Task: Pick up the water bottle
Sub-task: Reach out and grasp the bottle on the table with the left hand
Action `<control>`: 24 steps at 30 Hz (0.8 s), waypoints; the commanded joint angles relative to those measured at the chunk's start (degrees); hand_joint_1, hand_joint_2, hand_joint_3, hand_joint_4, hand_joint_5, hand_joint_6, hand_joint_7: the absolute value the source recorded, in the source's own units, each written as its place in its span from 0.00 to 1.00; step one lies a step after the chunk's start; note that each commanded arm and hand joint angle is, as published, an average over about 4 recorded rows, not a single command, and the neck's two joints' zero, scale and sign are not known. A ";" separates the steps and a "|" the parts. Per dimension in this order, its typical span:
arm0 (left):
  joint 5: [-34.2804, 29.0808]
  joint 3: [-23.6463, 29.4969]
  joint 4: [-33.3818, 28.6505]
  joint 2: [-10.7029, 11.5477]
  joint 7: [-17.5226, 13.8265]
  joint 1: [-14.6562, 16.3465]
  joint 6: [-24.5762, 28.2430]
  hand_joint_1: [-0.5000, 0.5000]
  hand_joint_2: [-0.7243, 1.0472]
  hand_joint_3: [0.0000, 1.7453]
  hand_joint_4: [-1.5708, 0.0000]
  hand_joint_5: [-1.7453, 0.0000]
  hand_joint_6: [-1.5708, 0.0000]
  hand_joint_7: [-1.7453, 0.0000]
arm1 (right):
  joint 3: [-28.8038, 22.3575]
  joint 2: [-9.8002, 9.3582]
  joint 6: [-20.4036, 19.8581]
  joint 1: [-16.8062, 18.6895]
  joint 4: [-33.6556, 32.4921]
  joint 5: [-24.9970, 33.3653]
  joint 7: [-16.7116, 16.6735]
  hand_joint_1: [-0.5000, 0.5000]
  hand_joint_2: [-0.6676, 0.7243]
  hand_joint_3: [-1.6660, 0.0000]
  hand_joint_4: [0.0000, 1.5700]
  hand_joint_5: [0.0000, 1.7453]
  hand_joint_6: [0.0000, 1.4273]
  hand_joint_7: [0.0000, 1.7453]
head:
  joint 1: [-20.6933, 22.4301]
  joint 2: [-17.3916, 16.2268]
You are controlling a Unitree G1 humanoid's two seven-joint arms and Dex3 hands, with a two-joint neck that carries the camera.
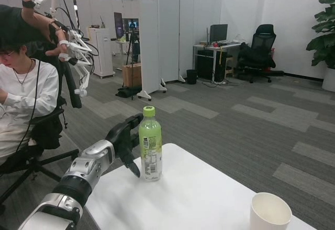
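Note:
A water bottle with a green cap and green-white label stands upright near the far edge of the white table. My left hand is just left of the bottle, fingers spread and curving toward it, with one finger reaching down beside its lower part. I cannot tell whether the fingers touch the bottle. The silver left forearm runs in from the lower left. My right hand is out of view.
A white paper cup stands at the table's near right. A person in a white shirt sits on a chair at the left, beyond the table, beside a device with white arms.

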 commanded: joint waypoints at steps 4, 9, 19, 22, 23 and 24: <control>-2.76 -6.06 5.70 3.09 -0.38 -4.03 -0.11 0.02 0.06 0.05 1.00 1.00 1.00 1.00 | 0.49 -0.14 0.10 0.15 -0.27 0.68 -0.18 0.04 0.95 1.00 0.00 0.00 0.00 0.00 | 0.37 -0.68; -8.12 -10.76 11.06 3.79 -0.34 -6.95 0.37 0.02 0.10 0.05 1.00 1.00 1.00 1.00 | 0.78 -0.18 0.15 0.04 0.12 0.71 -0.25 0.04 0.95 1.00 0.00 0.00 0.00 0.00 | 0.52 -1.04; -13.13 -17.18 17.65 3.79 -0.16 -11.26 0.94 0.02 0.05 0.05 1.00 1.00 1.00 1.00 | 1.26 -0.10 0.15 0.00 1.18 0.71 -0.25 0.04 0.95 1.00 0.00 0.00 0.00 0.00 | 0.59 -2.24; -13.18 -18.45 17.91 3.83 -0.14 -11.41 1.29 0.02 0.05 0.05 1.00 1.00 1.00 1.00 | 1.42 0.01 0.15 0.00 1.31 0.71 -0.25 0.03 0.95 1.00 0.00 0.00 0.00 0.00 | 0.47 -2.27; -13.00 -18.80 17.93 3.83 -0.12 -11.43 1.38 0.02 0.05 0.05 1.00 1.00 1.00 1.00 | 1.46 0.06 0.15 0.00 1.33 0.71 -0.25 0.03 0.95 1.00 0.00 0.00 0.00 0.00 | 0.45 -2.25; -12.91 -19.18 17.96 3.81 -0.12 -11.43 1.38 0.02 0.05 0.05 1.00 1.00 1.00 1.00 | 1.50 0.08 0.15 0.00 1.38 0.68 -0.25 0.03 0.95 1.00 0.00 0.00 0.00 0.00 | 0.46 -2.22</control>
